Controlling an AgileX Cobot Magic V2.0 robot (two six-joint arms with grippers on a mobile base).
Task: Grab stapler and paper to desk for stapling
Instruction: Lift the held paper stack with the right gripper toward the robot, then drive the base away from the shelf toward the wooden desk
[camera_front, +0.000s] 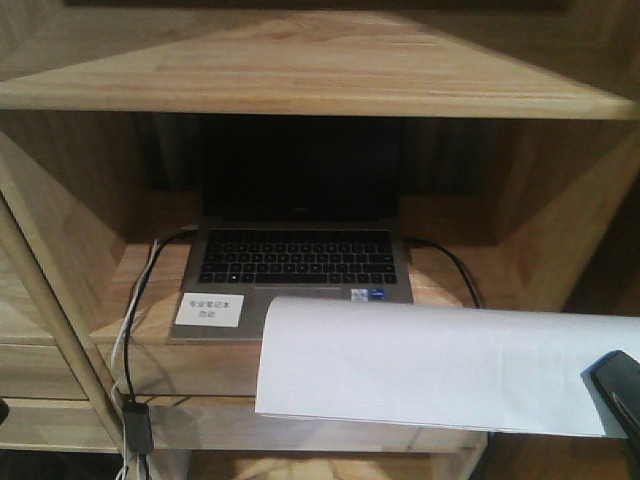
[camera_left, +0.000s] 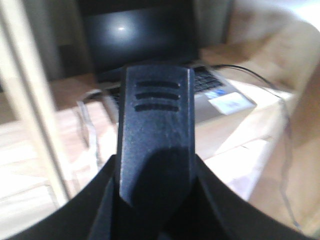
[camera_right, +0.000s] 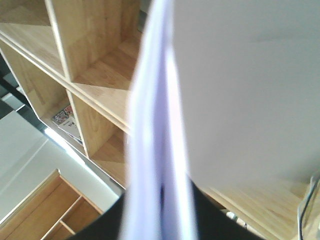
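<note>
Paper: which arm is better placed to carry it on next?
Right. The right gripper is clamped on the paper, whose sheets run out between its jaws in the wrist view. The left gripper is occupied by a black object, apparently the stapler.

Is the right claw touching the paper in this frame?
Touching. The right wrist view shows the paper running edge-on down into the right claw, its dark jaws closed against the sheets on both sides with no gap.

Front view dim, soft; laptop (camera_front: 300, 240) bay shadowed. Left wrist blurred, overexposed right. Right wrist paper (camera_right: 235, 90) defocused.
</note>
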